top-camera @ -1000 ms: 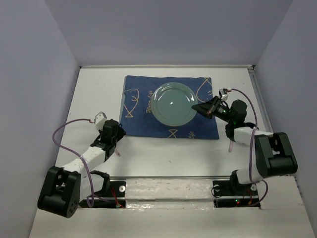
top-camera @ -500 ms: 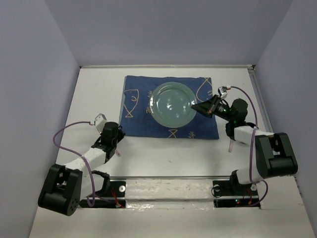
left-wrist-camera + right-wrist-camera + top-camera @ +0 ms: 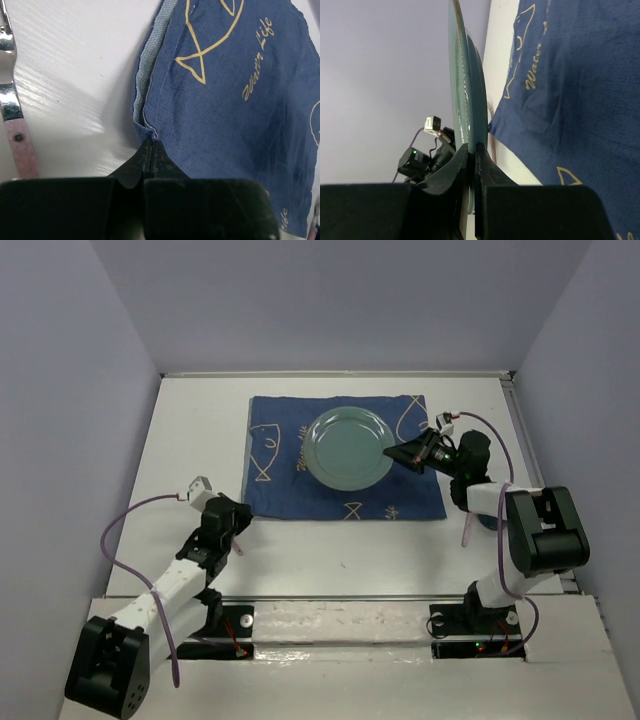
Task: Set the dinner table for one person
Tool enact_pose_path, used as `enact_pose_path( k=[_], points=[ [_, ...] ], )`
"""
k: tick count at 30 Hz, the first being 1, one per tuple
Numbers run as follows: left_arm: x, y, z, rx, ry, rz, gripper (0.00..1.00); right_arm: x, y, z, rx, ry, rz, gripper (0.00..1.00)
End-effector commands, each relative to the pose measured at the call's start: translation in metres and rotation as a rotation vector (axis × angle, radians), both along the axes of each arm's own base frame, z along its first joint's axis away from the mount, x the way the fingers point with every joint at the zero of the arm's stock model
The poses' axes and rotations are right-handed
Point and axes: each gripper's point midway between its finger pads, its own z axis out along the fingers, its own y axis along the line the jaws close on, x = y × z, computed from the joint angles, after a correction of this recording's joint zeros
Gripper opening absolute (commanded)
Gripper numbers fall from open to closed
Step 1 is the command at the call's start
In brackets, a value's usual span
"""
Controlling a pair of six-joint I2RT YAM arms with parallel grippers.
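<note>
The dinner table (image 3: 200, 430) is a white top. A dark blue fish-patterned cloth (image 3: 275, 450) lies on it, with a green plate (image 3: 345, 448) held above it. My right gripper (image 3: 392, 453) is shut on the plate's right rim; in the right wrist view the plate (image 3: 467, 100) shows edge-on between the gripper's (image 3: 471, 147) jaws. My left gripper (image 3: 240, 523) is shut at the cloth's near-left corner. In the left wrist view the jaws (image 3: 151, 145) are pressed together on the corner of the cloth (image 3: 230, 110), whose left edge curls up.
A pink-handled utensil (image 3: 241, 545) lies beside the left gripper and shows in the left wrist view (image 3: 20, 145). Another pink-handled utensil (image 3: 466, 532) lies under the right arm. Lavender walls (image 3: 70, 440) edge the table on three sides.
The plate is still held above the cloth by the right gripper. The left gripper has shut at the cloth's near-left corner.
</note>
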Motion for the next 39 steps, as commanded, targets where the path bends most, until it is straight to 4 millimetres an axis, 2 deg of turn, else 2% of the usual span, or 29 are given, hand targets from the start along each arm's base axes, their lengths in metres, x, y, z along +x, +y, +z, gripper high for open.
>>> enact_pose_path(
  k=[1, 6, 8, 10, 11, 12, 14, 15, 16, 17, 19, 20, 21, 23, 24, 25, 27, 29, 33, 35, 39],
  points=[
    [-0.003, -0.002, 0.009, -0.012, -0.013, 0.002, 0.0, 0.023, 0.0, 0.034, 0.001, -0.149, -0.014, 0.0],
    [-0.013, -0.003, 0.007, -0.042, -0.025, -0.008, 0.0, 0.04, 0.002, 0.019, -0.044, -0.118, -0.029, 0.0],
    [-0.015, -0.001, 0.008, -0.033, -0.028, -0.007, 0.16, 0.046, 0.005, 0.014, -0.056, -0.108, -0.032, 0.0],
    [-0.011, 0.001, 0.025, -0.014, -0.075, -0.012, 0.25, 0.05, 0.01, 0.006, -0.065, -0.095, -0.028, 0.0],
    [-0.009, 0.004, 0.033, -0.001, -0.094, -0.003, 0.38, 0.051, 0.011, 0.006, -0.062, -0.096, -0.025, 0.0],
    [-0.005, 0.004, 0.051, 0.021, -0.125, -0.013, 0.47, 0.052, 0.011, 0.004, -0.056, -0.09, -0.024, 0.0],
    [-0.002, 0.006, 0.076, 0.04, -0.182, -0.014, 0.95, 0.053, 0.014, 0.004, -0.056, -0.092, -0.027, 0.0],
    [0.003, 0.007, 0.103, 0.045, -0.236, -0.015, 0.99, 0.055, 0.014, 0.004, -0.057, -0.093, -0.029, 0.0],
    [0.004, 0.009, 0.115, 0.082, -0.256, -0.023, 0.99, 0.058, 0.014, -0.001, -0.057, -0.078, -0.028, 0.0],
    [0.007, 0.009, 0.14, 0.09, -0.3, -0.023, 0.99, 0.062, 0.015, 0.002, -0.054, -0.086, -0.027, 0.0],
    [0.01, 0.01, 0.164, 0.12, -0.344, -0.033, 0.99, 0.067, 0.016, 0.001, -0.051, -0.081, -0.031, 0.0],
    [0.01, 0.01, 0.185, 0.141, -0.385, -0.048, 0.99, 0.072, 0.015, -0.002, -0.054, -0.079, -0.039, 0.0],
    [0.011, 0.008, 0.183, 0.153, -0.383, -0.065, 0.99, 0.071, 0.019, -0.007, -0.056, -0.064, -0.033, 0.0],
    [0.012, -0.002, 0.219, 0.164, -0.439, -0.126, 0.99, 0.076, 0.024, -0.014, -0.066, -0.052, -0.025, 0.0],
    [0.012, -0.006, 0.216, 0.176, -0.431, -0.155, 0.99, 0.078, 0.024, -0.016, -0.068, -0.049, -0.028, 0.0],
    [0.014, -0.011, 0.234, 0.181, -0.46, -0.186, 0.99, 0.081, 0.024, -0.017, -0.07, -0.048, -0.035, 0.0],
    [0.013, -0.011, 0.238, 0.242, -0.439, -0.219, 0.99, 0.082, 0.028, -0.027, -0.075, -0.028, -0.033, 0.0],
    [0.014, -0.01, 0.254, 0.281, -0.464, -0.229, 0.99, 0.084, 0.032, -0.034, -0.08, -0.017, -0.037, 0.0],
    [0.015, 0.008, 0.265, 0.433, -0.487, -0.199, 0.99, 0.086, 0.035, -0.058, -0.097, 0.029, -0.04, 0.0],
    [0.015, 0.012, 0.264, 0.451, -0.492, -0.182, 0.99, 0.086, 0.035, -0.067, -0.1, 0.044, -0.041, 0.0],
    [0.016, 0.007, 0.241, 0.446, -0.47, -0.209, 0.99, 0.085, 0.033, -0.079, -0.113, 0.069, -0.054, 0.0]
  ],
)
